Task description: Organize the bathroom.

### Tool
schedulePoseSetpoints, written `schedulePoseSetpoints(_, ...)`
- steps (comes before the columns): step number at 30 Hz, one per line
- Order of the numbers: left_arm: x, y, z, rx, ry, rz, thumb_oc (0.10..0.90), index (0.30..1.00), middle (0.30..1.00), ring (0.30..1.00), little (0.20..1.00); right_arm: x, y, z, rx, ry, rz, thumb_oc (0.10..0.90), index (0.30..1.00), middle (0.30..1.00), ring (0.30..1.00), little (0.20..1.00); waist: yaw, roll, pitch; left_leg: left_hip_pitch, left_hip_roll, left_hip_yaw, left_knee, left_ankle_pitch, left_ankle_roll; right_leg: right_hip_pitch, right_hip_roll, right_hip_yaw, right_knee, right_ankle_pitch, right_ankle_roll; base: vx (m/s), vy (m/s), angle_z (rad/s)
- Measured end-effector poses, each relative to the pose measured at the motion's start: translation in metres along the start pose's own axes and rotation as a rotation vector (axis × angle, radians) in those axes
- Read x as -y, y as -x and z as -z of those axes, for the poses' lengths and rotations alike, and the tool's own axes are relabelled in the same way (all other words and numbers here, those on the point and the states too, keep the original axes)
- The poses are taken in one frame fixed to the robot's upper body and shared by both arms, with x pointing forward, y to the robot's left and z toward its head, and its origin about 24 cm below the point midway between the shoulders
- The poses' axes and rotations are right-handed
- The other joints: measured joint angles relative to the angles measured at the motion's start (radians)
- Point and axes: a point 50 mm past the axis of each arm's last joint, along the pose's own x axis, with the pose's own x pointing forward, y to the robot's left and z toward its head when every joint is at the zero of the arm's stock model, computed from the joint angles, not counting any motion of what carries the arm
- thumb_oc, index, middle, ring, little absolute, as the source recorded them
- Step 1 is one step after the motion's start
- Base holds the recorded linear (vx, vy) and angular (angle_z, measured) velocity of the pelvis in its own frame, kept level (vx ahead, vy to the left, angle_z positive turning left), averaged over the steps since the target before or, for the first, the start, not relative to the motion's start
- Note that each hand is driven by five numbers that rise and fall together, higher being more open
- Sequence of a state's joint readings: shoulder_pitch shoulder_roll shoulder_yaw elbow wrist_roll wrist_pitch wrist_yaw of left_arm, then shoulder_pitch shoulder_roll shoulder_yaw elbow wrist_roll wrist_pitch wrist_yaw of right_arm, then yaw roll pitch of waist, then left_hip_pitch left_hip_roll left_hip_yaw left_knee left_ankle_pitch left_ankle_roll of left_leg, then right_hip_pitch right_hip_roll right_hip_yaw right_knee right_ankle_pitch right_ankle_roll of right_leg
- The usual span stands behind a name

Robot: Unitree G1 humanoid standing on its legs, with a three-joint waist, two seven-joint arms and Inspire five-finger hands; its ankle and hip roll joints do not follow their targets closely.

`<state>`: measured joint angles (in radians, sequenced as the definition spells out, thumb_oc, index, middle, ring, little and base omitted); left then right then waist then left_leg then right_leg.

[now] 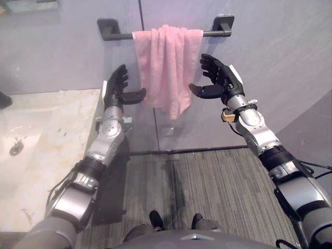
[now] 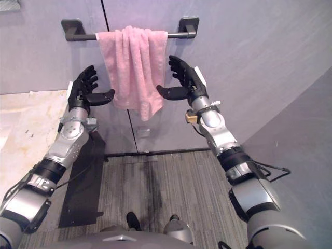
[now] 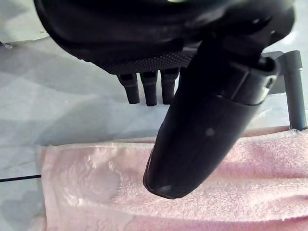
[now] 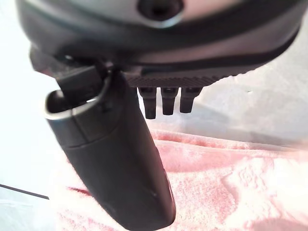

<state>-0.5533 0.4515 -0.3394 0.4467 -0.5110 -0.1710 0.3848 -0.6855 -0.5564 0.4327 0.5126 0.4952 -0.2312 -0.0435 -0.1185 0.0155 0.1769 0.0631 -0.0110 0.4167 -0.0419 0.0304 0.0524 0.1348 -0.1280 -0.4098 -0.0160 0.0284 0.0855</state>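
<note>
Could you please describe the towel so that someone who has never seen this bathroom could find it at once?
On the grey wall ahead, a dark towel bar runs level above the floor. Draped over it hangs the pink towel, bunched in folds, the only coloured cloth there, between the open left robot hand and right robot hand.

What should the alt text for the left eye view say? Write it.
A bunched pink terry towel hangs over a dark wall-mounted bar, with the robot's open left hand and open right hand raised on either side of it. A pale marble counter lies at left.

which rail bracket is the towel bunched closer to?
The pink terry towel hangs nearer the dark rail's robot-right bracket; a longer bare stretch of rail separates it from the robot-left bracket.
</note>
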Motion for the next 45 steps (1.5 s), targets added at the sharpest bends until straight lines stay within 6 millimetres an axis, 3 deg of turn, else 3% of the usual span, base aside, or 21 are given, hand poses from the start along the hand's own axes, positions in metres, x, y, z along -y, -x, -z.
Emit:
schedulePoseSetpoints(1, 0.0, 0.0, 0.0, 0.0, 0.0, 0.003, 0.8, 0.9, 0.9, 0.9, 0.9, 0.0, 0.0, 0.0, 0.0, 0.0, 0.0, 0.8, 0.9, 0.9, 0.9, 0.9, 0.0, 0.0, 0.0, 0.0, 0.0, 0.0, 0.0, 0.0, 0.0, -0.001, -0.001, 0.0, 0.001, 0.0, 0.0, 0.0, 0.0, 0.0)
schedulePoseSetpoints(4, 0.001, 0.0, -0.001, 0.002, 0.0, 0.015, 0.77, 0.855, 0.855, 0.855, 0.855, 0.0, 0.0, 0.0, 0.0, 0.0, 0.0, 0.731, 0.796, 0.796, 0.796, 0.796, 0.0, 0.0, 0.0, -0.001, -0.003, 0.0, -0.001, 0.001, 0.002, -0.006, -0.005, 0.0, 0.009, -0.003, 0.003, 0.0, 0.0, 0.0)
schedulePoseSetpoints(7, 0.005, -0.003, -0.005, 0.015, -0.002, 0.04, 0.703, 0.754, 0.754, 0.754, 0.754, 0.0, 0.0, 0.0, 0.0, 0.0, 0.0, 0.668, 0.702, 0.702, 0.702, 0.702, -0.008, 0.0, 0.0, -0.001, -0.007, -0.003, -0.003, 0.002, 0.003, -0.012, -0.011, 0.001, 0.024, -0.008, 0.006, 0.01, 0.004, 0.03)
schedulePoseSetpoints(8, 0.008, -0.005, -0.009, 0.029, -0.002, 0.054, 0.596, 0.594, 0.594, 0.594, 0.594, 0.0, 0.0, 0.0, 0.0, 0.0, 0.0, 0.599, 0.599, 0.599, 0.599, 0.599, -0.015, 0.0, 0.0, -0.001, -0.009, -0.006, -0.005, 0.003, 0.004, -0.012, -0.013, 0.0, 0.026, -0.009, 0.007, 0.02, 0.004, 0.05)
schedulePoseSetpoints(11, 0.015, -0.011, -0.021, 0.064, -0.003, 0.083, 0.529, 0.493, 0.493, 0.493, 0.493, 0.0, 0.0, 0.0, 0.0, 0.0, -0.001, 0.571, 0.556, 0.556, 0.556, 0.556, -0.026, 0.0, 0.0, 0.003, -0.012, -0.007, -0.013, 0.005, 0.008, -0.013, -0.015, 0.001, 0.03, -0.01, 0.009, 0.01, 0.001, 0.01)
schedulePoseSetpoints(12, 0.016, -0.012, -0.023, 0.072, -0.004, 0.09, 0.529, 0.493, 0.493, 0.493, 0.493, 0.0, 0.0, 0.0, 0.0, 0.0, -0.001, 0.571, 0.556, 0.556, 0.556, 0.556, -0.027, 0.0, 0.0, 0.004, -0.012, -0.006, -0.013, 0.005, 0.008, -0.013, -0.015, 0.002, 0.03, -0.01, 0.009, 0.02, 0.009, -0.03)
schedulePoseSetpoints(13, 0.019, -0.013, -0.026, 0.082, -0.005, 0.099, 0.428, 0.342, 0.342, 0.342, 0.342, 0.0, 0.0, 0.0, 0.0, 0.0, -0.001, 0.552, 0.528, 0.528, 0.528, 0.528, -0.032, 0.0, 0.0, 0.005, -0.012, -0.005, -0.013, 0.005, 0.008, -0.013, -0.016, 0.003, 0.031, -0.01, 0.009, 0.0, 0.0, 0.0)
schedulePoseSetpoints(15, 0.02, -0.015, -0.029, 0.089, -0.006, 0.103, 0.45, 0.375, 0.375, 0.375, 0.375, 0.0, 0.0, 0.0, 0.0, 0.0, -0.002, 0.532, 0.498, 0.498, 0.498, 0.498, -0.038, 0.001, 0.0, 0.006, -0.012, -0.005, -0.013, 0.005, 0.008, -0.012, -0.015, 0.003, 0.031, -0.011, 0.01, 0.0, 0.0, 0.0)
schedulePoseSetpoints(21, 0.018, -0.018, -0.028, 0.085, -0.016, 0.082, 0.475, 0.413, 0.413, 0.413, 0.413, -0.002, 0.0, 0.001, -0.003, 0.003, -0.008, 0.543, 0.514, 0.514, 0.514, 0.514, -0.056, 0.003, 0.002, 0.011, -0.012, 0.001, -0.015, 0.005, 0.008, -0.012, -0.015, 0.008, 0.033, -0.011, 0.01, 0.01, 0.003, -0.02)
schedulePoseSetpoints(22, 0.018, -0.018, -0.028, 0.085, -0.016, 0.08, 0.474, 0.411, 0.411, 0.411, 0.411, -0.002, 0.0, 0.001, -0.003, 0.003, -0.008, 0.525, 0.488, 0.488, 0.488, 0.488, -0.057, 0.003, 0.002, 0.011, -0.011, 0.001, -0.015, 0.005, 0.008, -0.012, -0.015, 0.008, 0.034, -0.011, 0.01, 0.0, 0.0, 0.0)
schedulePoseSetpoints(23, 0.018, -0.018, -0.028, 0.085, -0.016, 0.076, 0.475, 0.413, 0.413, 0.413, 0.413, -0.002, 0.0, 0.001, -0.003, 0.003, -0.008, 0.474, 0.411, 0.411, 0.411, 0.411, -0.057, 0.004, 0.002, 0.012, -0.011, 0.001, -0.015, 0.005, 0.008, -0.012, -0.015, 0.008, 0.034, -0.012, 0.01, 0.0, 0.0, 0.0)
schedulePoseSetpoints(24, 0.018, -0.018, -0.028, 0.085, -0.016, 0.071, 0.48, 0.42, 0.42, 0.42, 0.42, -0.002, 0.0, 0.001, -0.003, 0.003, -0.008, 0.5, 0.451, 0.451, 0.451, 0.451, -0.059, 0.004, 0.002, 0.012, -0.011, 0.001, -0.015, 0.005, 0.008, -0.012, -0.016, 0.009, 0.035, -0.012, 0.01, 0.0, 0.0, 0.0)
schedulePoseSetpoints(25, 0.017, -0.018, -0.028, 0.085, -0.016, 0.066, 0.486, 0.429, 0.429, 0.429, 0.429, -0.002, 0.0, 0.001, -0.003, 0.003, -0.008, 0.576, 0.564, 0.564, 0.564, 0.564, -0.061, 0.004, 0.002, 0.012, -0.011, 0.001, -0.015, 0.005, 0.008, -0.012, -0.016, 0.009, 0.036, -0.012, 0.01, 0.0, 0.0, 0.0)
schedulePoseSetpoints(26, 0.017, -0.018, -0.028, 0.085, -0.016, 0.06, 0.488, 0.432, 0.432, 0.432, 0.432, -0.002, 0.0, 0.001, -0.003, 0.003, -0.008, 0.8, 0.9, 0.9, 0.9, 0.9, -0.061, 0.004, 0.002, 0.012, -0.011, 0.001, -0.015, 0.005, 0.008, -0.012, -0.016, 0.009, 0.036, -0.012, 0.01, 0.0, 0.0, 0.0)
schedulePoseSetpoints(29, 0.017, -0.018, -0.028, 0.085, -0.016, 0.05, 0.472, 0.408, 0.408, 0.408, 0.408, -0.002, 0.0, 0.001, -0.003, 0.003, -0.008, 0.8, 0.9, 0.9, 0.9, 0.9, -0.063, 0.004, 0.002, 0.013, -0.011, 0.0, -0.015, 0.005, 0.008, -0.012, -0.017, 0.009, 0.039, -0.013, 0.011, 0.0, 0.0, 0.0)
schedulePoseSetpoints(31, 0.016, -0.018, -0.028, 0.085, -0.016, 0.049, 0.402, 0.302, 0.302, 0.302, 0.302, -0.002, 0.0, 0.001, -0.004, 0.005, -0.007, 0.8, 0.9, 0.9, 0.9, 0.9, -0.066, 0.005, 0.003, 0.016, -0.012, -0.001, -0.015, 0.005, 0.008, -0.014, -0.02, 0.008, 0.052, -0.019, 0.011, 0.01, 0.001, 0.02)
schedulePoseSetpoints(45, 0.014, -0.018, -0.029, 0.088, -0.019, 0.013, 0.4, 0.3, 0.3, 0.3, 0.3, -0.002, 0.0, 0.002, -0.01, 0.019, -0.001, 0.8, 0.9, 0.9, 0.9, 0.9, -0.06, 0.01, 0.003, 0.019, -0.01, -0.021, -0.013, 0.005, 0.009, -0.029, -0.029, 0.0, 0.111, -0.05, 0.009, 0.01, -0.001, 0.02)
